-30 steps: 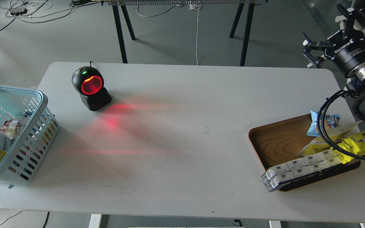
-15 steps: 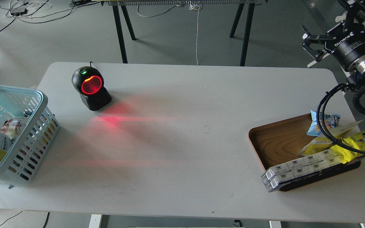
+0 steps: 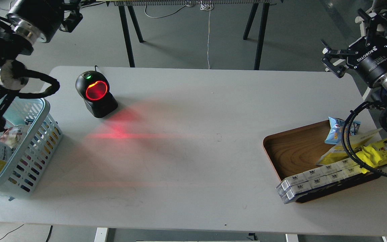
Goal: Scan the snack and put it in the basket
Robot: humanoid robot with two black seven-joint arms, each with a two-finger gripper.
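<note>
Head view is showing the right claw (image 3: 344, 43) hanging spread open and empty at 2 o'clock above the counter (image 3: 193, 151), the left claw (image 3: 71, 15) at 11 o'clock too dark to judge, the snack (image 3: 336, 153) lying in the tray (image 3: 294, 151) at 4 o'clock, and the basket (image 3: 29, 134) sitting at 9 o'clock.

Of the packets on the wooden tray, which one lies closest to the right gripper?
The small blue packet at the far edge of the wooden tray. The yellow-and-white pouch and the long yellow wrapper lie nearer me, farther from the right gripper.
</note>
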